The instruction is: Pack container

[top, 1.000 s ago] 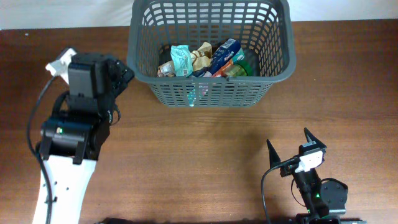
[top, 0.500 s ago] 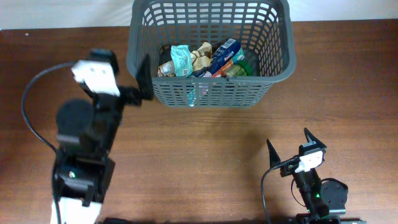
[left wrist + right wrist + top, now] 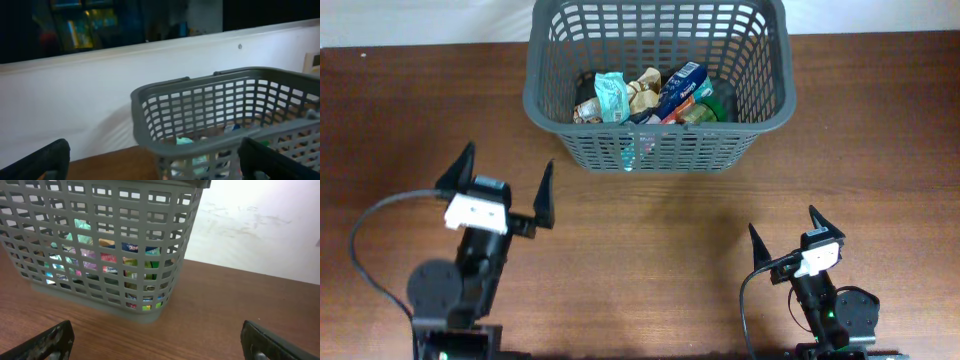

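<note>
The container (image 3: 658, 150), a dark grey slotted basket, stands at the back centre of the table. Inside lie several snack packets, among them a teal one (image 3: 612, 95) and a blue one (image 3: 682, 85). My left gripper (image 3: 510, 153) is at the front left, open and empty, with its fingers pointing toward the basket's left corner. My right gripper (image 3: 780, 218) is at the front right, open and empty, well short of the basket. The left wrist view shows the container (image 3: 150, 100) ahead between the spread fingers (image 3: 40, 160). In the right wrist view the container (image 3: 100, 240) shows its packets through the slots.
The brown wooden table (image 3: 880, 130) ends at a white wall (image 3: 75, 100) just behind the basket. A black cable (image 3: 370, 225) loops left of the left arm.
The left arm has drawn back from beside the basket's left wall to the front left of the table, its gripper still open. The right arm and the basket have not moved.
</note>
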Robot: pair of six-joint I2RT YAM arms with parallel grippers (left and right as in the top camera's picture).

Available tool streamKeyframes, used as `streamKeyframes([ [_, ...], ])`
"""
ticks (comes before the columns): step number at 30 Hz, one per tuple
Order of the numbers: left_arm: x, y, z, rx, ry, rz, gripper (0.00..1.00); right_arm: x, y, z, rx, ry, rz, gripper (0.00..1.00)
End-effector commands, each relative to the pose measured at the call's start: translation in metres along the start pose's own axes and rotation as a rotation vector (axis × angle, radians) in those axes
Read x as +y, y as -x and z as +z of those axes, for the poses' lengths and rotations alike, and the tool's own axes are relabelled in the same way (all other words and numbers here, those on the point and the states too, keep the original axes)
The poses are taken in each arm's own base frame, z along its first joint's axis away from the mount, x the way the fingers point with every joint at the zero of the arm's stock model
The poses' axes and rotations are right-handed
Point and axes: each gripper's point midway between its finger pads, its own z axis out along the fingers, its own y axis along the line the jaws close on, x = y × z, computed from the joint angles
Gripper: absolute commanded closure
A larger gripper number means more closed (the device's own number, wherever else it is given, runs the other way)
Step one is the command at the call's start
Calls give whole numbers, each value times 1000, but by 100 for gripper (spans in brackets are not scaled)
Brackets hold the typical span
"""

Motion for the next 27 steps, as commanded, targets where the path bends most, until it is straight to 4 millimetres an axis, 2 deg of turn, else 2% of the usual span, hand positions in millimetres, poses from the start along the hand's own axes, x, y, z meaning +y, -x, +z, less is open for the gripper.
streamKeyframes([
  [1,-6,-9,-18,-31,-14,29,1,3,-1,0,-1,13,6,1],
  [6,-10,-20,-35,-70,-9,37,1,3,-1,0,-1,13,6,1],
  [12,-14,-35,-47,-95,-7,37,1,3,-1,0,-1,13,6,1],
  [27,-12,-27,-60,-267,32,67,0,3,-1,0,-1,13,6,1],
])
